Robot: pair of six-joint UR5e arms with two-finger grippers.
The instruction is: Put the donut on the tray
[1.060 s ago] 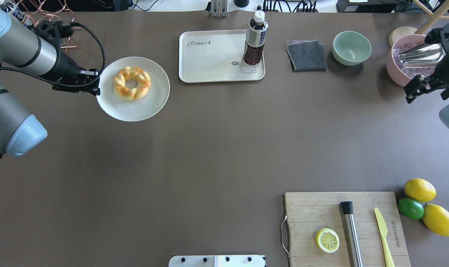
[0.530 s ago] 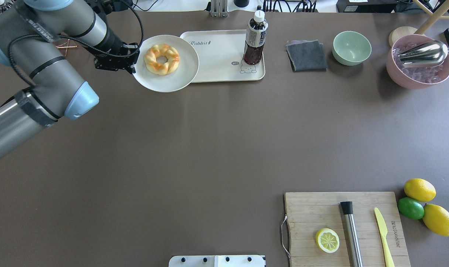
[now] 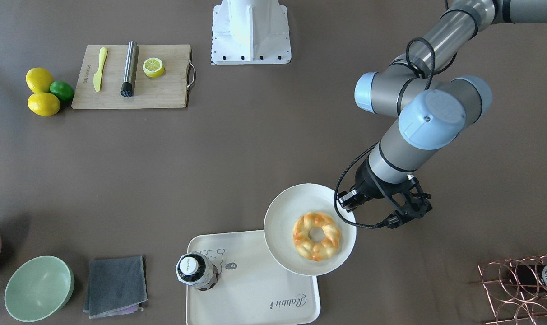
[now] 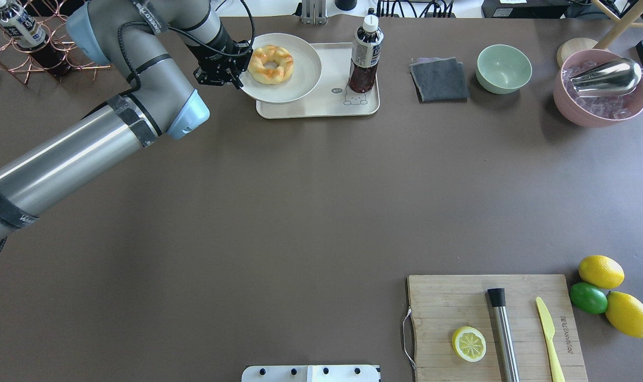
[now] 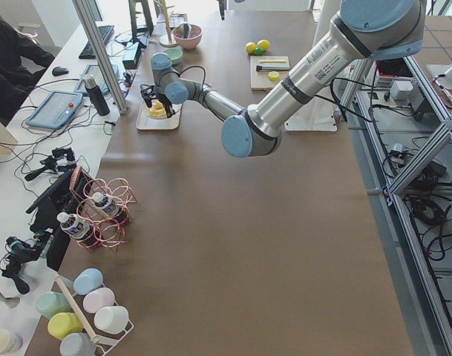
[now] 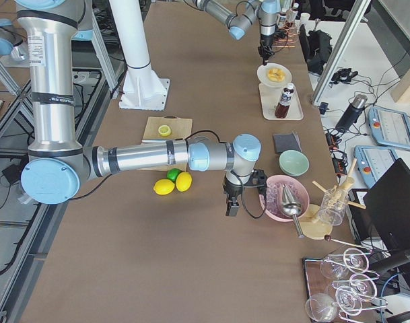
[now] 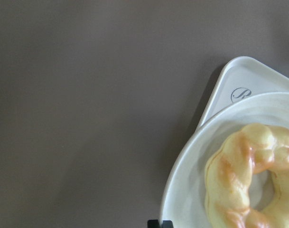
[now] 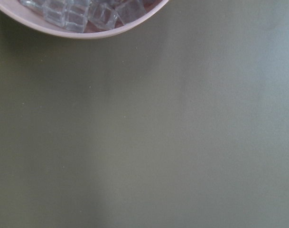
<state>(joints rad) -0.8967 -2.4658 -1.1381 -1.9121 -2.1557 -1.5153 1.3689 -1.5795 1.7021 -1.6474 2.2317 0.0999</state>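
Note:
The donut (image 4: 270, 64), a braided golden ring, lies on a round white plate (image 4: 300, 79). My left gripper (image 4: 240, 74) is shut on the plate's left rim and holds it over the left part of the cream tray (image 4: 321, 105). In the front view the plate (image 3: 282, 216) overlaps the tray's (image 3: 255, 289) corner, with the donut (image 3: 317, 235) on it and the gripper (image 3: 345, 204) at its rim. The left wrist view shows the donut (image 7: 244, 180), the plate (image 7: 187, 190) and the tray's corner (image 7: 239, 78). My right gripper (image 6: 231, 202) shows only in the exterior right view, and it is open.
A dark bottle (image 4: 365, 55) stands on the tray's right end. A grey cloth (image 4: 439, 79), a green bowl (image 4: 504, 68) and a pink bowl of ice with a scoop (image 4: 600, 87) sit to the right. A cutting board (image 4: 449, 302) lies front right. A copper rack (image 4: 29, 42) stands far left.
My left arm has carried the plate with the donut right and away from me, from the table's left to over the tray's left part. The right arm has left the overhead view.

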